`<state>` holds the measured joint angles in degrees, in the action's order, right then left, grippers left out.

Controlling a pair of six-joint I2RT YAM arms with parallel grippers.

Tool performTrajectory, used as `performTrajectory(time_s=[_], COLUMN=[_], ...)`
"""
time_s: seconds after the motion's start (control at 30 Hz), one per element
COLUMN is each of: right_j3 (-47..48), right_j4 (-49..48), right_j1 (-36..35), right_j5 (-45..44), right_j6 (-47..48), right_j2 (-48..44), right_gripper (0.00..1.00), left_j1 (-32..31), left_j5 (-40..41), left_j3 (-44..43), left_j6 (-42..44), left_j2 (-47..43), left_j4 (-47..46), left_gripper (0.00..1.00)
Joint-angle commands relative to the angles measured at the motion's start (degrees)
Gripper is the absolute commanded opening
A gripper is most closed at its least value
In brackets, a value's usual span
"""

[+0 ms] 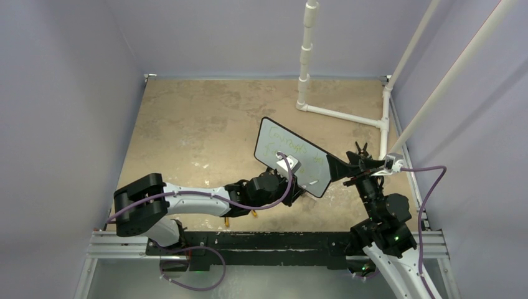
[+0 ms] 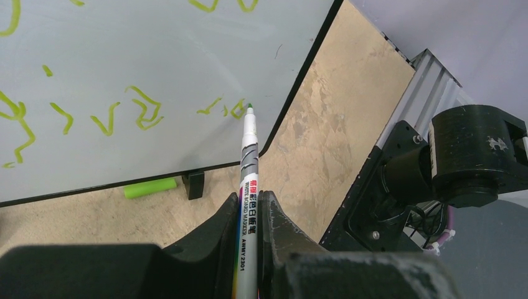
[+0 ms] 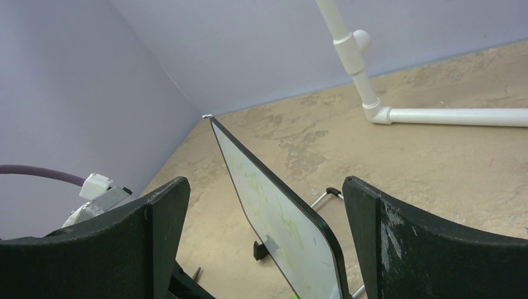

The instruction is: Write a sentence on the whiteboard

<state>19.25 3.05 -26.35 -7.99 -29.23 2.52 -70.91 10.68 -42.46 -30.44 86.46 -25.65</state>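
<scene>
Smooth, faintly glossy whiteboard [image 2: 155, 50]; rough mottled table [image 2: 324, 124]; matt plastic left pincer [image 2: 249, 202]; glossy plastic marker [image 2: 248, 165]; smooth white pipe [image 3: 355, 68].

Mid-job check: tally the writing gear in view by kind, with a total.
whiteboard: 1
marker: 1
green cap, lying loose under the board: 1
Total: 3

The marker [image 2: 248, 180] barrel reads "AWAY 2301"; the sentence [image 2: 144, 109] on the whiteboard [image 2: 155, 50] is only partly legible
</scene>
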Motion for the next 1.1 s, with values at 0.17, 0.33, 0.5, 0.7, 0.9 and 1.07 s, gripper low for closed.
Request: performTrajectory(time_s=[0.17, 0.33, 0.5, 0.7, 0.9, 1.07], right_j3=[-0.3, -0.3, -0.3, -0.3, -0.3, -0.3], right_j4=[-0.7, -0.7, -0.7, -0.7, -0.7, -0.7], right_j1=[-0.3, -0.2, -0.2, -0.3, -0.3, -0.2], right_j5=[-0.4, -0.4, -0.5, -0.4, -0.4, -0.5], right_j6=[-0.5, -0.5, -0.5, -0.5, -0.5, -0.5], right_j2=[-0.9, -0.9, -0.9, -0.8, -0.8, -0.8], right_gripper=[0.95, 0.95, 0.95, 0.95, 0.95, 0.95], left_j1=[-0.5, -0.5, -0.5, -0.5, -0.5, -0.5], left_j5=[1.0, 1.1, 1.3, 1.1, 1.0, 1.2], left_j3=[0.0, -1.6, -1.9, -2.7, -3.1, -3.1], left_j6=[0.3, 1.1, 1.3, 1.1, 1.5, 1.2], left_j2=[-2.0, -1.0, -0.7, 0.3, 0.8, 1.2], left_j4=[-3.0, -3.2, -3.1, -3.3, -3.6, -2.7], left_gripper=[0.00, 0.00, 0.00, 0.00, 0.00, 0.00])
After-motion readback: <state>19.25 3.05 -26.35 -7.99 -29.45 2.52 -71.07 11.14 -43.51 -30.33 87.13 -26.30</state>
